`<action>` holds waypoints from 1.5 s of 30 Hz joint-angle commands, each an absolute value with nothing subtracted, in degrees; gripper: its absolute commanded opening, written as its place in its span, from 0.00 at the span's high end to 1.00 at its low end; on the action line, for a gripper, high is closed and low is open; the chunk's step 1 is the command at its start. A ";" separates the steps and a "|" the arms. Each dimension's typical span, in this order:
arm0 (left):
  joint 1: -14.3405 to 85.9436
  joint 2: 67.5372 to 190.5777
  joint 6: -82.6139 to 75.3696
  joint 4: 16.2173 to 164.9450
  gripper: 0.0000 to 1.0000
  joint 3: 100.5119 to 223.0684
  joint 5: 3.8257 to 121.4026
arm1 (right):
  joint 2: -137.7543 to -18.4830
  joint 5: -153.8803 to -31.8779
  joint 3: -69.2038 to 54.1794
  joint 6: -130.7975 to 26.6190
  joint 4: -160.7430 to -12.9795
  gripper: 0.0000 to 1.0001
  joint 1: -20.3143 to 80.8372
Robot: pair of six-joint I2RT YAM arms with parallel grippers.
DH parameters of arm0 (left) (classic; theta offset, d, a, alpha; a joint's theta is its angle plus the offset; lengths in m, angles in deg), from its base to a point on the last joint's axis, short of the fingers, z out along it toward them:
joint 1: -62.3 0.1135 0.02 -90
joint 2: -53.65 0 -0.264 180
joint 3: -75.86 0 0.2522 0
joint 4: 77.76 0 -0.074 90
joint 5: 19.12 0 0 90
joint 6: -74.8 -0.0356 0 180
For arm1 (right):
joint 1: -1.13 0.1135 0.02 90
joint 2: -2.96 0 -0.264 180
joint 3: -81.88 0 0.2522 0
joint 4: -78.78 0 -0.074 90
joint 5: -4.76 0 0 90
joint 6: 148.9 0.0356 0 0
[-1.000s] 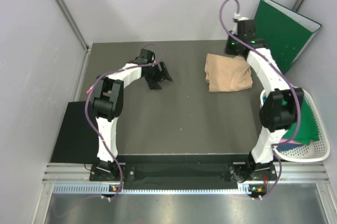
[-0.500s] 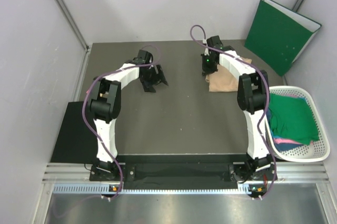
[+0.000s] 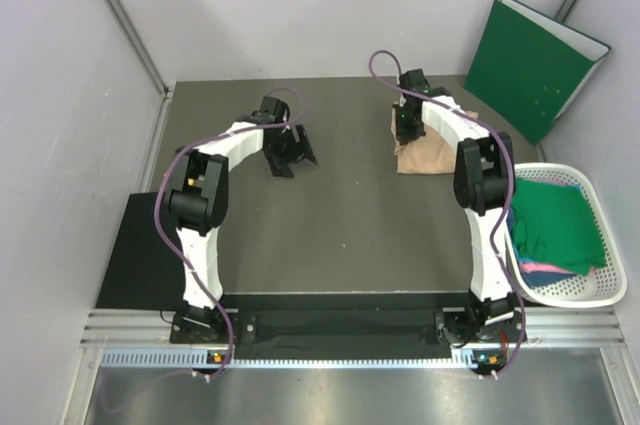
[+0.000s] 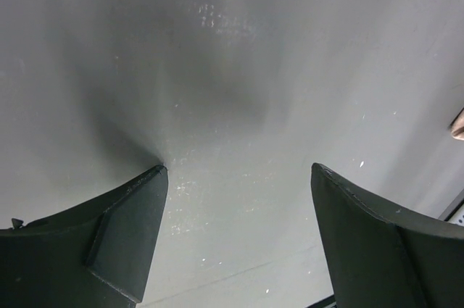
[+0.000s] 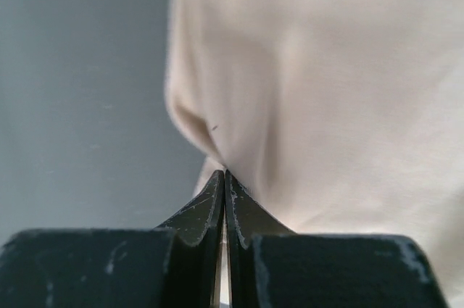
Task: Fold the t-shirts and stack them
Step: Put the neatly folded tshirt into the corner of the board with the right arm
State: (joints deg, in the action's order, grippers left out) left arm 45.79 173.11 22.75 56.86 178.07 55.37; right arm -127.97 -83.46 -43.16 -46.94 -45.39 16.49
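Top external view: the left pincer [image 3: 298, 162] stands with jaws apart over the table [image 3: 340, 225]. The right pincer [image 3: 402, 137], jaws together, sits at the left edge of the peach t-shirt [image 3: 432, 157], which extends to its right. A basket [image 3: 612, 290] holding a green t-shirt [image 3: 555, 220] lies well right of that pincer.

Left wrist view: the left pincer [image 4: 239, 169] is wide apart, with table [image 4: 239, 54] between and ahead of its fingers.

Right wrist view: the right pincer [image 5: 224, 172] is closed tip to tip. The peach t-shirt [image 5: 326, 90] touches the tips and spreads ahead and rightward, with table [image 5: 80, 69] ahead-left. Whether cloth is pinched cannot be told
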 commanded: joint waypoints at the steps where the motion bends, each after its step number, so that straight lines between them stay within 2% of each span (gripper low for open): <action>1: 46.04 170.63 22.50 55.78 0.15 176.55 56.99 | -128.35 -77.07 -42.01 -48.79 -44.57 1.00 13.53; 19: 45.87 170.98 23.38 56.40 0.15 176.37 56.55 | -126.50 -71.61 -39.72 -48.62 -44.30 1.00 2.11; 30: 45.95 171.60 22.85 55.87 0.15 177.25 56.46 | -124.39 -68.02 -38.93 -49.32 -43.60 1.00 1.66; 35: 45.87 171.51 22.51 55.96 0.15 177.42 56.20 | -121.94 -70.81 -37.17 -49.06 -45.26 1.00 1.66; 38: 45.87 171.51 22.33 55.87 0.15 177.51 56.20 | -119.39 -75.46 -37.26 -49.41 -46.58 0.94 1.84; 41: 45.95 170.90 21.80 55.61 0.14 177.42 56.20 | -116.05 -78.55 -37.61 -49.85 -47.38 0.83 2.63; 42: 45.87 170.64 21.54 55.61 0.14 177.42 56.20 | -114.39 -79.43 -37.96 -50.03 -47.73 0.72 2.98; 45: 45.87 168.97 19.96 55.61 0.13 176.99 55.85 | -110.00 -82.68 -37.88 -49.94 -48.95 0.54 3.51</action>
State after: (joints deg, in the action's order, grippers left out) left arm 45.77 172.50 22.84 56.95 177.26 55.28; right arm -120.34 -77.80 -36.82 -49.30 -45.83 2.89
